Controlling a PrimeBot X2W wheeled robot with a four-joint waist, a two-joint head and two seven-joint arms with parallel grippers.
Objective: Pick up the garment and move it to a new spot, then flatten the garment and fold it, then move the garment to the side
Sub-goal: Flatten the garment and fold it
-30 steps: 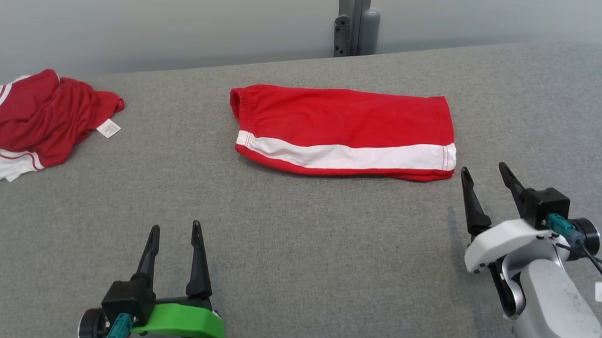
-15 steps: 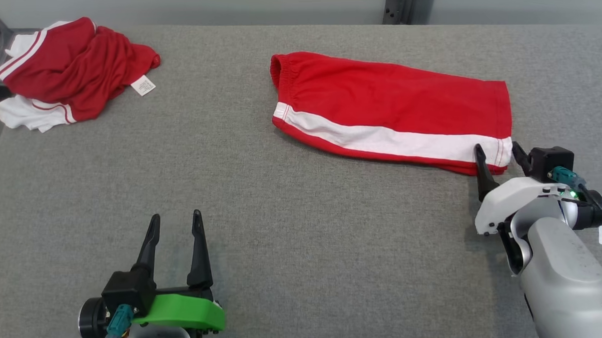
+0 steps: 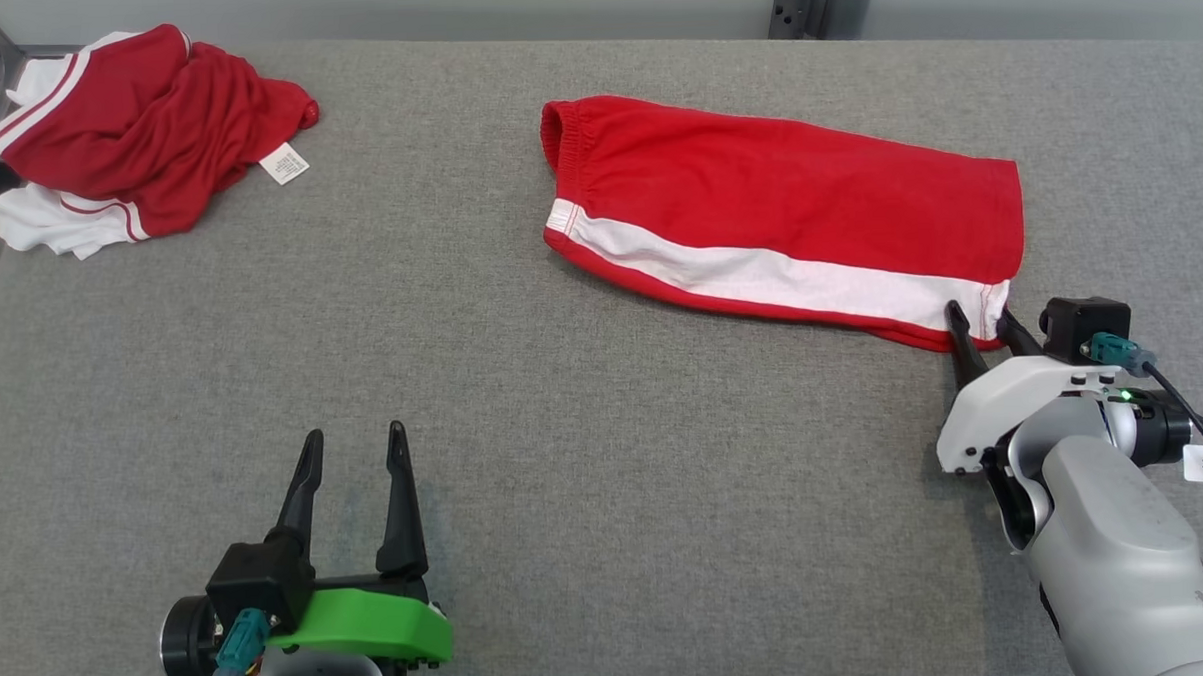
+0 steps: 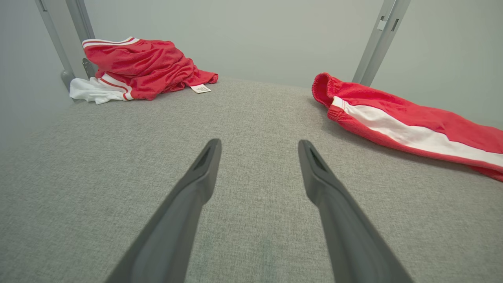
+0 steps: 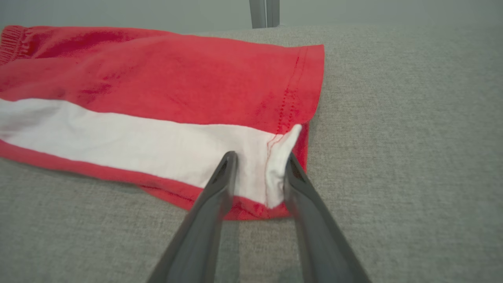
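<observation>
**Item 1. Red shorts** point(image 3: 787, 201), the garment of the task.
- Lie flat on the grey padded table point(image 3: 607, 498), lengthwise across it.
- A white stripe point(image 5: 118, 137) runs along the edge nearest the robot.
- The elastic waistband point(image 3: 559, 129) is the end far from the right fingers; the leg hem is the end at them.
- The hem corner on the stripe side lies between the right fingers.

**Item 2. Right gripper** point(image 3: 979, 313).
- Its tips are on the hem corner of the shorts, and the two dark fingers point(image 5: 212, 196) stand at a narrow gap astride it.
- In the right wrist view the white hem is rucked up into a small fold against the inner face of the right-hand finger. The left-hand finger rests on the stripe.
- Whether the cloth is clamped cannot be told.

**Item 3. Left gripper** point(image 3: 354, 432).
- Its fingers point(image 4: 196, 188) are spread wide with nothing between them, over bare table.
- The shorts lie well ahead of the tips and off to their right, apart from them.

**Item 4. Crumpled red-and-white garment** point(image 3: 144, 134).
- Heaped at the far corner of the table, well ahead of the left fingers and to their left.
- A white label point(image 3: 284, 164) sticks out on the side towards the shorts.

**Item 5. Grey metal post** point(image 3: 800, 6).
- Stands beyond the table's far edge, behind the shorts.
</observation>
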